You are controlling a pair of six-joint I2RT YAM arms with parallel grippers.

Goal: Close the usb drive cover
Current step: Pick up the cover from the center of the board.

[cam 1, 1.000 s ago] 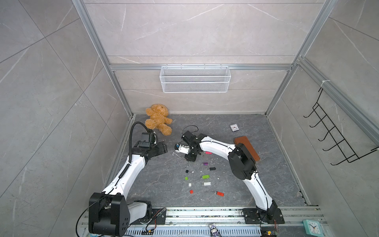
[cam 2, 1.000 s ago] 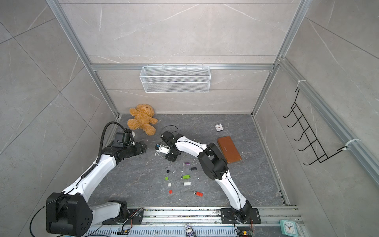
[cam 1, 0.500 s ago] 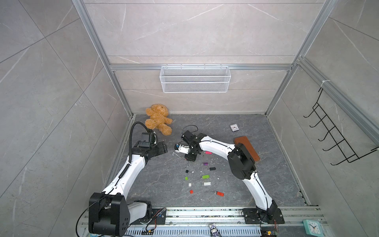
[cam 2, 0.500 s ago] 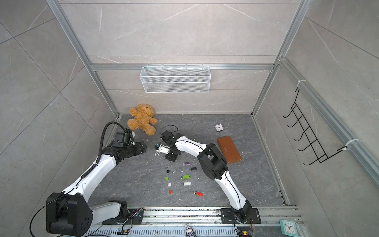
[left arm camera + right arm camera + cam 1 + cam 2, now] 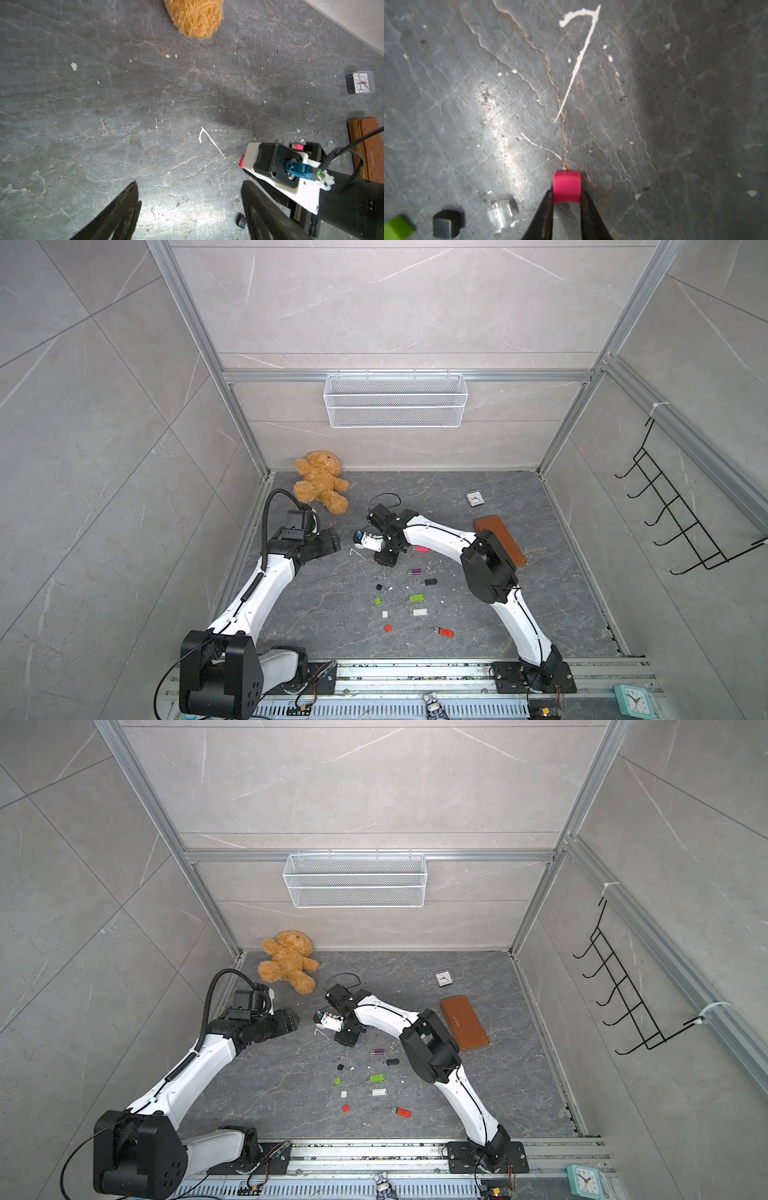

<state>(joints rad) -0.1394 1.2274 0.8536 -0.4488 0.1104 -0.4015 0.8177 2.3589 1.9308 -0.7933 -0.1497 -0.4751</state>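
- The right tool (image 5: 567, 192) was clamped on a small pink cover (image 5: 566, 187), with one black finger on each side.
- It was low over the grey tabletop (image 5: 467, 104) near its middle. I could not tell whether the cover touched the surface.
- A pink usb drive (image 5: 422, 549) lay flat just beside the right arm, on the side toward the right edge and apart from the cover.
- The left tool (image 5: 190, 184) had its jaws wide apart with nothing between them. It hung toward the left edge, facing the right tool.
- A clear cover (image 5: 502, 209), a black cover (image 5: 446, 225) and a green cover (image 5: 396, 228) lay close to the held one.
- A teddy bear (image 5: 320, 481) sat in the far left corner.
- A brown case (image 5: 498, 541) lay toward the right edge.
- A small clock (image 5: 474, 498) lay near the far edge.
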